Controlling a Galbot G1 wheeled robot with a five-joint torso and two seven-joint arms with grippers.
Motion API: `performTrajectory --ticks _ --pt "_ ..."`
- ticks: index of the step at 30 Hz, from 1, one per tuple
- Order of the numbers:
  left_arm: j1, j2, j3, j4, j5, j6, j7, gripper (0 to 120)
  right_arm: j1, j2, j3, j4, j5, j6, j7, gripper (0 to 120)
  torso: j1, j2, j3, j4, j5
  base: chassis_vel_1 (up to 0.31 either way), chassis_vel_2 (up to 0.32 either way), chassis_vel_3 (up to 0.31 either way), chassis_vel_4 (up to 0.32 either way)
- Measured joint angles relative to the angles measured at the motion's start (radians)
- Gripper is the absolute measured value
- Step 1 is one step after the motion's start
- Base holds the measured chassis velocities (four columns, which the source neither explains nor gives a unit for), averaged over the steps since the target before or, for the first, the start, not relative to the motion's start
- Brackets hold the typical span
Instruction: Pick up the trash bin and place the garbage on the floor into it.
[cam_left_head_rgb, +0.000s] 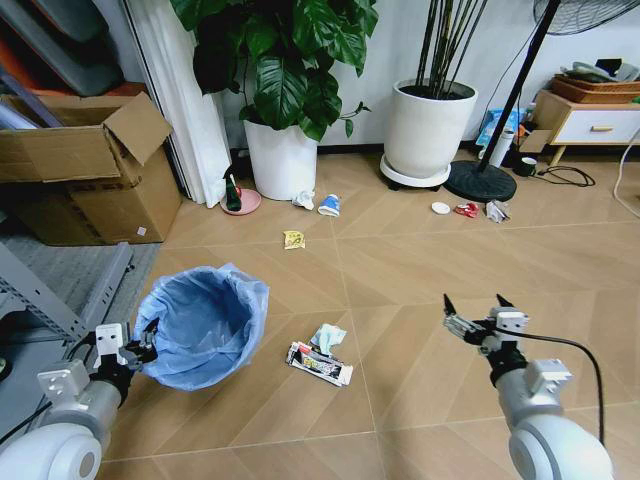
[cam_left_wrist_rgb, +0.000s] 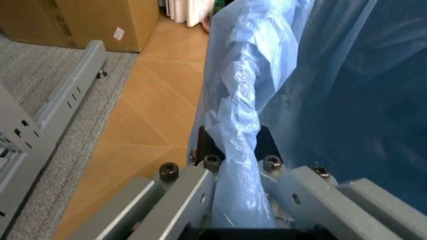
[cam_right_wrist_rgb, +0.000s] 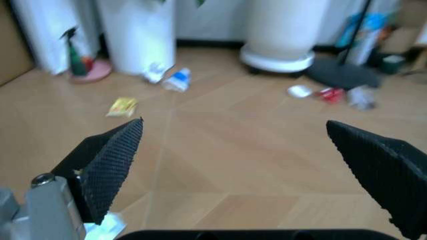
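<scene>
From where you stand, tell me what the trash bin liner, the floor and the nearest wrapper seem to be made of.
The trash bin liner looks like thin, crinkled, semi-translucent light-blue plastic film; the left tool pinches its rim. The floor seems wood or wood-look laminate, going by its herringbone planks and satin sheen. The printed wrapper looks like glossy plastic or foil film. The right tool hangs open above the floor.

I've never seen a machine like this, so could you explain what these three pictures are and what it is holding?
It is a wheeled robot with two arms. One picture looks down from its head; the other two come from cameras on its wrists. The left gripper is clamped on the rim of the bin, pinching its blue bag. The right gripper hangs open above the floor, holding nothing. Litter lies scattered: wrappers near the bin, a yellow packet, and a cup by the plant pots.
</scene>
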Motion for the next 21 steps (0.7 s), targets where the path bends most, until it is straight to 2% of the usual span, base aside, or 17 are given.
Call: performTrajectory --ticks 1,2,4,5,8,9,10,12,13,16,17,20,21 --pt "0.002 0.004 0.0 0.0 -0.002 -0.004 -0.002 0 0.038 -0.05 -0.044 -0.042 0.034 -0.01 0.001 100 0.0 0.0 0.0 0.0001 -0.0001 0.0 0.0 0.0 0.0" --pt "0.002 0.004 0.0 0.0 -0.002 -0.004 -0.002 0 0.038 -0.05 -0.044 -0.042 0.034 -0.01 0.001 100 0.0 0.0 0.0 0.0001 -0.0001 0.0 0.0 0.0 0.0" --pt "0.002 0.012 0.0 0.003 -0.007 -0.004 -0.008 0 0.107 -0.127 -0.128 -0.12 0.08 -0.024 0.003 100 0.0 0.0 0.0 0.0003 -0.0001 0.0 0.0 0.0 0.0" --pt "0.002 0.012 0.0 0.003 -0.007 -0.004 -0.008 0 0.107 -0.127 -0.128 -0.12 0.08 -0.024 0.003 100 0.0 0.0 0.0 0.0003 -0.0001 0.0 0.0 0.0 0.0" --pt "0.002 0.023 -0.002 0.007 -0.012 -0.005 -0.019 0 0.229 -0.2 -0.293 -0.241 0.138 -0.04 0.001 100 0.0 0.0 0.0 -0.0001 0.0001 0.0 0.0 0.0 0.0" --pt "0.002 0.023 -0.002 0.007 -0.012 -0.005 -0.019 0 0.229 -0.2 -0.293 -0.241 0.138 -0.04 0.001 100 0.0 0.0 0.0 -0.0001 0.0001 0.0 0.0 0.0 0.0" --pt "0.003 0.026 -0.007 0.007 -0.015 -0.005 -0.022 0 0.278 -0.211 -0.346 -0.278 0.144 -0.041 -0.006 100 0.0 0.0 0.0 -0.0002 -0.0002 0.0 0.0 0.0 0.0" --pt "0.007 0.032 -0.019 0.006 -0.022 -0.005 -0.025 0 0.384 -0.212 -0.459 -0.366 0.151 -0.042 -0.029 100 0.0 0.0 0.0 0.0 -0.0005 0.0 0.0 0.0 0.0" --pt "0.007 0.032 -0.019 0.006 -0.022 -0.005 -0.025 0 0.384 -0.212 -0.459 -0.366 0.151 -0.042 -0.029 100 0.0 0.0 0.0 0.0 -0.0005 0.0 0.0 0.0 0.0" --pt "0.01 0.035 -0.031 0.006 -0.029 -0.007 -0.03 0 0.505 -0.175 -0.592 -0.501 0.16 -0.041 -0.055 100 0.0 0.0 0.0 0.0003 -0.0005 0.0 0.0 0.0 0.0" --pt "0.01 0.035 -0.031 0.006 -0.029 -0.007 -0.03 0 0.505 -0.175 -0.592 -0.501 0.16 -0.041 -0.055 100 0.0 0.0 0.0 0.0003 -0.0005 0.0 0.0 0.0 0.0" --pt "0.007 0.036 -0.035 0.009 -0.039 -0.008 -0.034 0 0.612 -0.097 -0.727 -0.646 0.168 -0.052 -0.098 100 0.0 0.0 0.0 0.0001 -0.0006 0.0 0.0 0.0 0.0" --pt "0.007 0.036 -0.035 0.009 -0.039 -0.008 -0.034 0 0.612 -0.097 -0.727 -0.646 0.168 -0.052 -0.098 100 0.0 0.0 0.0 0.0001 -0.0006 0.0 0.0 0.0 0.0"
